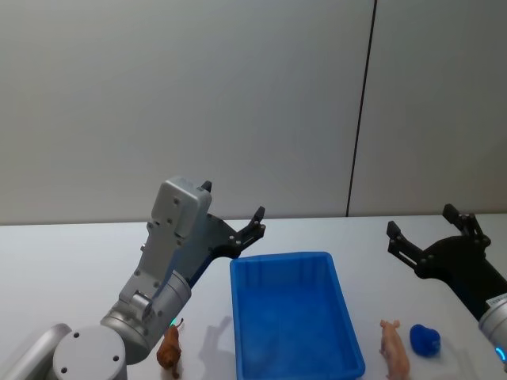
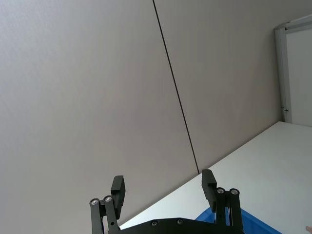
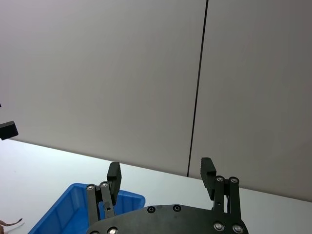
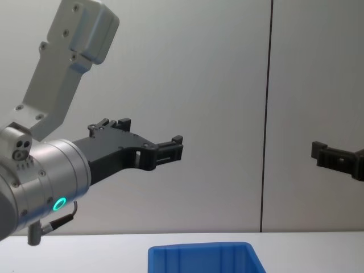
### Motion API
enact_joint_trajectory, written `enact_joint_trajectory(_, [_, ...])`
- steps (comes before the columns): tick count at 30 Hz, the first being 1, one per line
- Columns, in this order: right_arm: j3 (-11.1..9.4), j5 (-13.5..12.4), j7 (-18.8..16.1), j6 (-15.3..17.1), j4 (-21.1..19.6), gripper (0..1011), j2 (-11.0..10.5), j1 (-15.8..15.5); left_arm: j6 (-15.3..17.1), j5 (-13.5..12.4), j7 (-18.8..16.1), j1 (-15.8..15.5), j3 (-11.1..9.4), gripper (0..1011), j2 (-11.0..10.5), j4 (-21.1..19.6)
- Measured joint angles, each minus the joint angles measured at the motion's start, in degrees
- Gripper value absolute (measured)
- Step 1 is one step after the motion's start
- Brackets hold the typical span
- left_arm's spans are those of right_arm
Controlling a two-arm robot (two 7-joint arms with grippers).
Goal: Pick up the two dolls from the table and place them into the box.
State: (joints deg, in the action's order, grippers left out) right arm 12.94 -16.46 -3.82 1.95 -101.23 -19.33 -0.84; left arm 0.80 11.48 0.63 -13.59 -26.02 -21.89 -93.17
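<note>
White tabletop [image 1: 63, 253], blue box [image 1: 281, 258] at lower centre. Left gripper [image 1: 234, 204] over the box's upper-left corner, right gripper [image 1: 421, 220] at right edge, jaws wide and empty. Pink pig doll [image 1: 394, 352] lower right, brown animal doll [image 1: 169, 350] lower left: probably light and smooth, best pinched across the body.

Left gripper [image 1: 232, 202] raised, fingers spread wide, aimed forward. Right gripper [image 1: 422, 222] level with it, fingers likewise apart.

Box [image 1: 282, 259] on the table [image 1: 71, 253], one doll [image 1: 169, 349] at its left, the other doll [image 1: 394, 350] at its right
</note>
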Motion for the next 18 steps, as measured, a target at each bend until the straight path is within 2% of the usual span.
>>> enact_joint_trajectory(18, [0.0,0.0,0.0,0.0,0.0,1001,0.0,0.0,0.0,0.0,0.0,0.0,0.0,999,0.0,0.0])
